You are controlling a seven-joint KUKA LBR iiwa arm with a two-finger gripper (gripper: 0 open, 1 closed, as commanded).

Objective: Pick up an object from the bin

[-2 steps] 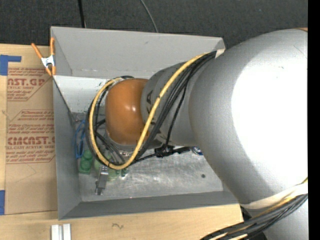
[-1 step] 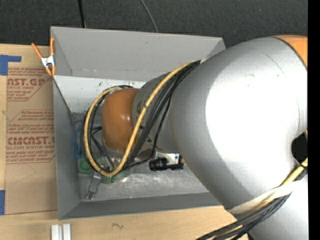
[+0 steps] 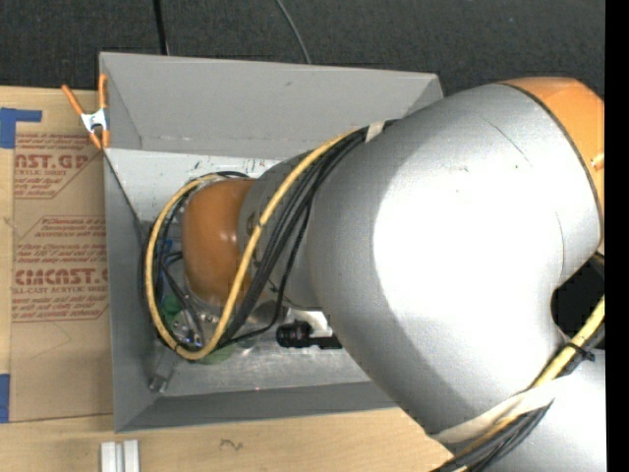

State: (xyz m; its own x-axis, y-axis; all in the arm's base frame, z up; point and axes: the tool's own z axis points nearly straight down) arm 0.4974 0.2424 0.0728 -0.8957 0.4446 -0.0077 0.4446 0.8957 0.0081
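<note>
My gripper [image 3: 162, 370] reaches down into the bin's near left corner, below the orange wrist cover and its cable loops. Most of it is hidden by the arm. A green thing [image 3: 216, 354] peeks out just to its right on the bin floor, under the cables. Further right lies a small black cylindrical thing [image 3: 295, 335], with a white piece [image 3: 314, 321] beside it. I see nothing held in the gripper.
The big grey arm comes in from the right and covers most of the bin's floor. Bin walls stand close to the gripper on the left and near sides. Bare grey floor shows along the near edge.
</note>
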